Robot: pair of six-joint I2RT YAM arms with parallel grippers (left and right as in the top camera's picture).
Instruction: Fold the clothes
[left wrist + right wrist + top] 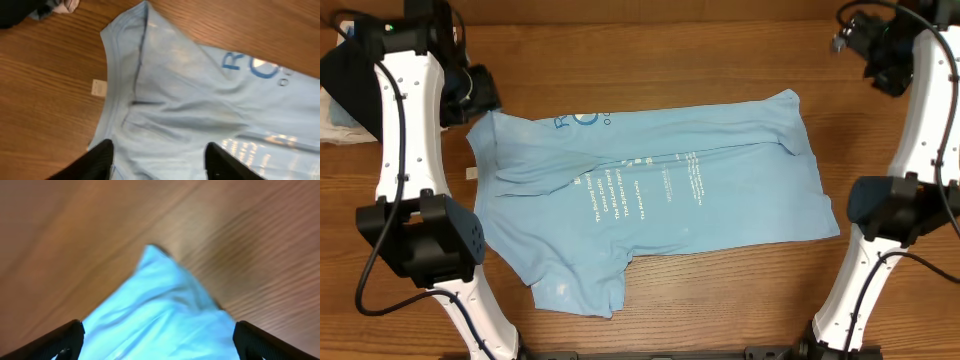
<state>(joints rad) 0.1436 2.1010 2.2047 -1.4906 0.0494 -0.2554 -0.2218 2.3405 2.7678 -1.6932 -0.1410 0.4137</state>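
Sky-blue t-shirt on table; left claw, right claw — parted

Shows a brown wood-grain table filling the frame. Carries across the middle a sky-blue t-shirt, lying flat and creased, with white lettering near the centre. Holds a small pale tag on bare wood just beside the shirt's left edge. Bears a pale folded cloth at far left, below a black cloth.
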